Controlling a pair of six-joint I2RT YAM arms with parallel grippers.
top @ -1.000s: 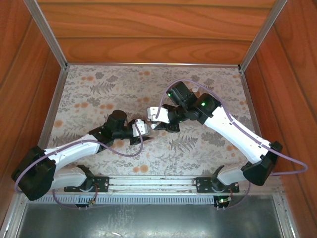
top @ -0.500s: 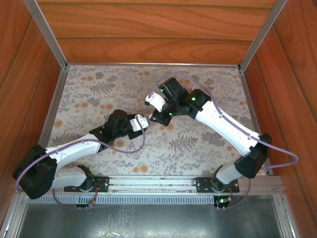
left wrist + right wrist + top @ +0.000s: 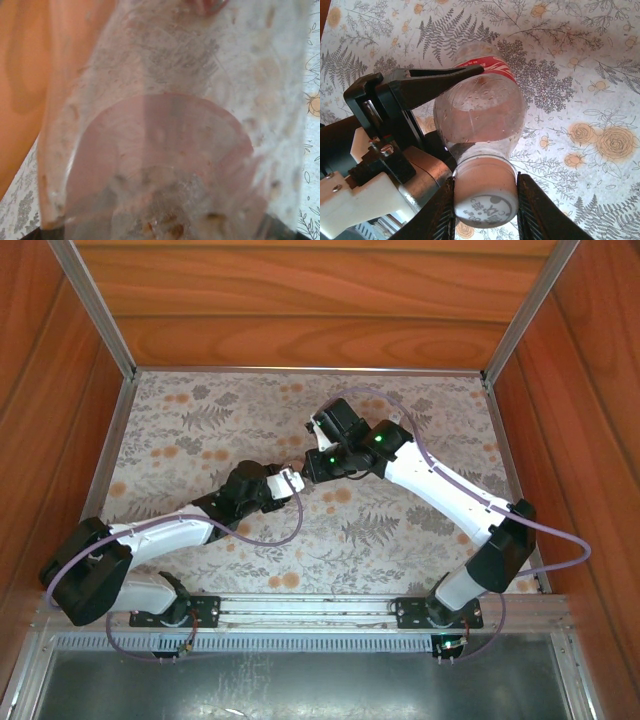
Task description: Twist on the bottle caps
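A clear bottle (image 3: 480, 112) with a red label (image 3: 492, 67) is held tilted, cap end up, above the table, my left gripper (image 3: 290, 482) shut on its body. One dark left finger (image 3: 445, 80) lies across the bottle by the label. In the left wrist view the bottle's wall (image 3: 190, 100) sits very close to the lens. A white bottle cap (image 3: 485, 197) sits on the bottle's neck. My right gripper (image 3: 485, 200) has a finger pressed against each side of the cap. In the top view the right gripper (image 3: 312, 462) meets the left one at mid-table.
The table carries a floral cloth (image 3: 200, 420) and is boxed in by wooden walls (image 3: 300, 320) at the back and sides. A metal rail (image 3: 300, 612) runs along the near edge by the arm bases. Purple cables loop off both arms.
The right arm has swung left and toward the back, its wrist turning at the cap. The left gripper has shifted slightly back with the bottle.
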